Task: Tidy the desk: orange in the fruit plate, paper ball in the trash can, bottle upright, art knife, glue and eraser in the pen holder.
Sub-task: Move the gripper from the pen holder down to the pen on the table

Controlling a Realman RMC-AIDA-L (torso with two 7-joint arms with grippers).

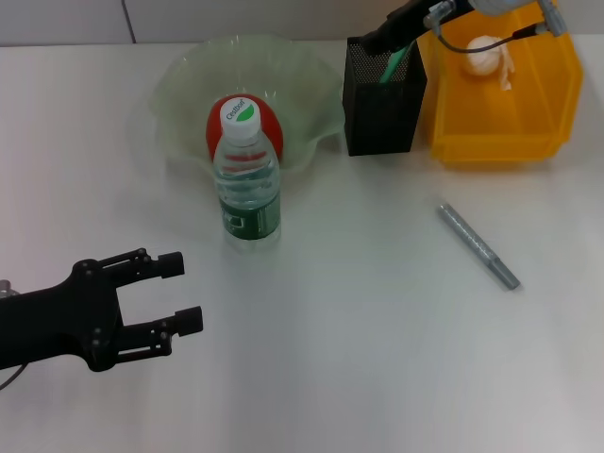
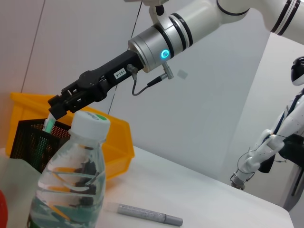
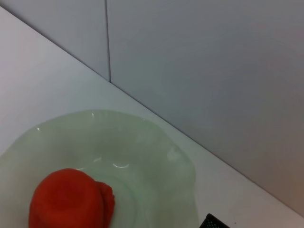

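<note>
Right gripper (image 1: pixel 385 42): we see it over the mouth of the pen holder (image 1: pixel 382 99), the fingers letting go of a green stick (image 1: pixel 393 64), which we take for the glue; its lower end sits inside the holder.
Grip detail: the left wrist view shows the fingers opening at the stick's top end, stick upright in the mesh.
Left gripper (image 1: pixel 184 293): it hovers low over the bench (image 1: pixel 359 359) at the near left, fingers well apart, nothing between them.
Bottle (image 1: pixel 248 179): upright, just in front of the fruit plate (image 1: pixel 189 85); done, we judge.
Orange (image 1: pixel 245 123): a red-orange fruit lies in the plate; done.
Paper ball (image 1: pixel 487 55): in the yellow bin (image 1: pixel 547 113) serving as trash can; done.
Art knife (image 1: pixel 478 246): we take the grey pen-like tool for it; it lies flat on the bench, well apart from both grippers; still to go.
Eraser: we cannot see it.
Progress: late stage, we judge.
</note>
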